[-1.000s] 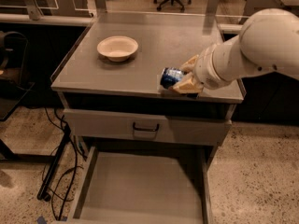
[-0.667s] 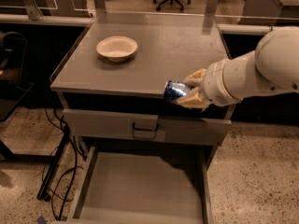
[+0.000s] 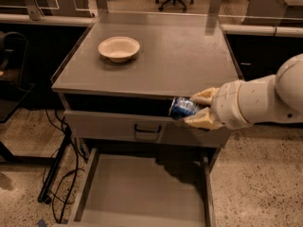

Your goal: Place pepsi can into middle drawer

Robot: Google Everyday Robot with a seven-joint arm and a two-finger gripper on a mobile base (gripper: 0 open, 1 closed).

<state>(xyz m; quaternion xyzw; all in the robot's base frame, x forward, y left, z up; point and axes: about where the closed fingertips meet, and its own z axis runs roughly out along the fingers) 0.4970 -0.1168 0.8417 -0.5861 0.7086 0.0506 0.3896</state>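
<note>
The pepsi can (image 3: 181, 108) is dark blue with silver markings and lies on its side in my gripper (image 3: 194, 109). The cream fingers (image 3: 204, 97) close on it from above and below. The can hangs just in front of the cabinet's front edge, right of centre, level with the dark gap under the top. The middle drawer (image 3: 142, 193) is pulled out below, a wide grey tray with a flat bare floor. The can is well above its right rear part. My white arm (image 3: 265, 100) comes in from the right.
A cream bowl (image 3: 119, 48) sits at the back left of the cabinet top (image 3: 189, 56). A grey drawer front with a dark loop handle (image 3: 147, 128) is just left of and below the can. Cables (image 3: 61, 174) run along the floor at left.
My gripper has carried the can off the cabinet top, forward over the front edge and down, so it now hangs in front of the cabinet above the open drawer.
</note>
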